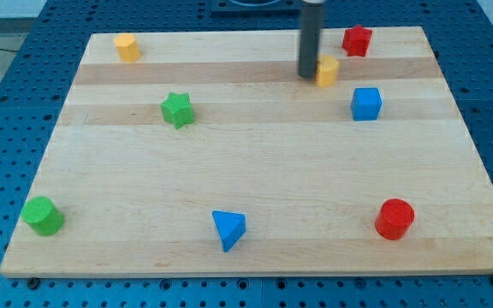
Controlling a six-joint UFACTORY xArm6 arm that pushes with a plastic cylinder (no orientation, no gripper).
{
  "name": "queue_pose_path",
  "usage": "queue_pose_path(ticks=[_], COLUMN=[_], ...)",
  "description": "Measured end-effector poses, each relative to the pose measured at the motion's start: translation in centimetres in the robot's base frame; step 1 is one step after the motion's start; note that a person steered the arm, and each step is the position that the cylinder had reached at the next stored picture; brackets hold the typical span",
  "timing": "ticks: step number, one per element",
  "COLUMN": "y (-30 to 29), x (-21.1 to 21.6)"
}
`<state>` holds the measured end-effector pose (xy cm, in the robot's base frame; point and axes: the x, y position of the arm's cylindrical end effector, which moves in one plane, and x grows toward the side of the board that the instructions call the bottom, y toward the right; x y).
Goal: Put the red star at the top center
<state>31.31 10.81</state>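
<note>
The red star lies near the view's top right corner of the wooden board. My tip is at the view's top centre, to the left of and a little below the red star. It stands right against the left side of a small yellow block, whose shape I cannot make out. The rod rises from the tip out of the top of the view.
A blue cube sits below the red star. A yellow block is at the top left and a green star at the left. A green cylinder, a blue triangular block and a red cylinder lie along the bottom.
</note>
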Motion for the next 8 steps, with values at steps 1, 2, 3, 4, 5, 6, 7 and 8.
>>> queue_pose_path(ticks=[1,2,3,4,5,6,7,8], y=[5.0,2.9,7.8,12.0,8.7,2.8,7.5,7.0], x=[-0.4,-1.8,-4.9,-4.8,-7.2,-8.2,-10.0,-12.2])
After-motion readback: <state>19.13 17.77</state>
